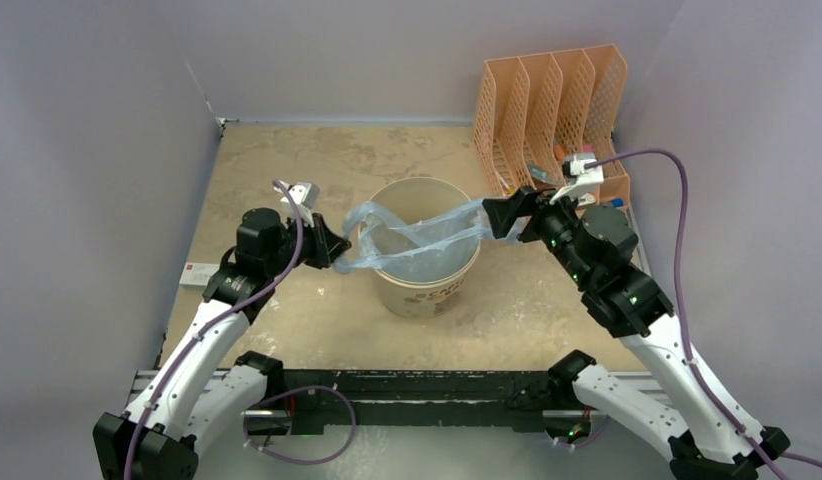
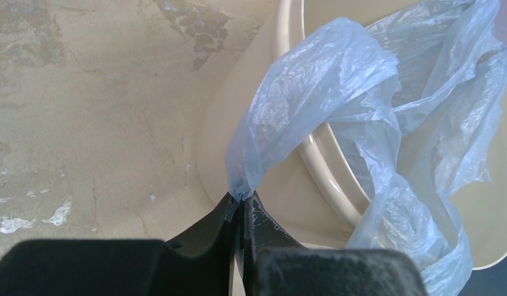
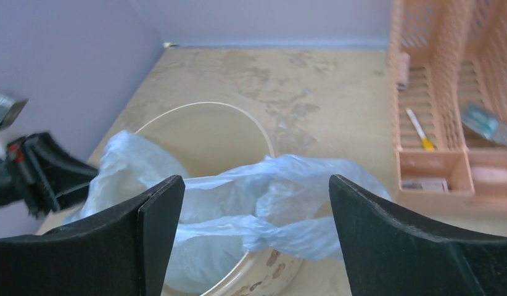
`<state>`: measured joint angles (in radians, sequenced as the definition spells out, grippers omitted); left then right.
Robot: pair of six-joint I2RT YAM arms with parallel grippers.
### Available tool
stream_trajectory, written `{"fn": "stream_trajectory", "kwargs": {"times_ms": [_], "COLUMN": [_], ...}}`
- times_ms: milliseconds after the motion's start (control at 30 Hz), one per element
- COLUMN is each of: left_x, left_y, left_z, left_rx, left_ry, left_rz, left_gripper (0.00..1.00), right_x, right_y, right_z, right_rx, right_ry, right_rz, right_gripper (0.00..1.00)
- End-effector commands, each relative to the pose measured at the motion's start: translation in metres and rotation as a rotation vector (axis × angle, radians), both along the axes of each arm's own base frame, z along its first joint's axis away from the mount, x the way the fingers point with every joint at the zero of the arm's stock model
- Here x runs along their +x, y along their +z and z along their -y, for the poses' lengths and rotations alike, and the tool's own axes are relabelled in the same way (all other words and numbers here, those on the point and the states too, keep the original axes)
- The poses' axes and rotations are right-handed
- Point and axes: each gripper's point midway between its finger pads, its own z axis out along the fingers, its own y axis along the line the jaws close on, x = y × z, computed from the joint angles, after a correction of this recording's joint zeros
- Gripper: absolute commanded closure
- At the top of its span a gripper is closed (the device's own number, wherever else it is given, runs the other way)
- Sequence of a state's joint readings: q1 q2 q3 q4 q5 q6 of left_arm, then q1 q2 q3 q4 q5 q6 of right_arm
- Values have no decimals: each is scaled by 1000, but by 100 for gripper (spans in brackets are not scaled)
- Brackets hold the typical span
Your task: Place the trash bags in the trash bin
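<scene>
The pale-blue trash bag [image 1: 417, 235] is strung across the mouth of the cream trash bin [image 1: 427, 285], and part of it sags inside. My left gripper [image 1: 337, 248] is left of the bin, outside its rim [image 2: 325, 166]. It [image 2: 242, 200] is shut on a bunched corner of the bag [image 2: 313, 98]. My right gripper [image 1: 497, 215] hovers at the bin's right side. It [image 3: 256, 185] is open, with its fingers spread wide. The bag's right end [image 3: 282, 185] lies over the bin's rim [image 3: 208, 105] below them, and neither finger touches it.
An orange mesh file organizer [image 1: 552, 110] holding small items stands at the back right, just behind my right gripper. A small white card [image 1: 199, 275] lies near the table's left edge. Purple walls close in the left, back and right sides.
</scene>
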<state>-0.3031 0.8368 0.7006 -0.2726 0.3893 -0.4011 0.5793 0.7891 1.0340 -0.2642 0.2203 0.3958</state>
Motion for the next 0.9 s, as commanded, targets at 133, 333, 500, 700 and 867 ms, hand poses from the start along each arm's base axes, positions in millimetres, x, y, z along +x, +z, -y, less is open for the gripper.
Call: {"fn": "stream_trajectory", "kwargs": {"times_ms": [133,333,500,700,867], "left_x": [2,0,-1,-3,-4], "left_y": [33,37,41,46,46], "left_z": [-2,-2,-4,-4,-3], "left_rx": [-15,-19,-21,-22,-25], "left_ry": [6,4,11,10,8], "left_rz": [90,92,102,104,104], "left_gripper": [96,96,95,95,94], "right_x": [2,1,-2,-1,-1], "right_y": [31,10,-12,-29,-33], "right_z": [-73,-107,-132,-147,-151], "right_rx": [-135,-356,-539,-598,-607], "right_ry": [428,627,698,760,782], "right_rz": [303,380,398,369,378], "right_gripper": [27,32,40,43,45]}}
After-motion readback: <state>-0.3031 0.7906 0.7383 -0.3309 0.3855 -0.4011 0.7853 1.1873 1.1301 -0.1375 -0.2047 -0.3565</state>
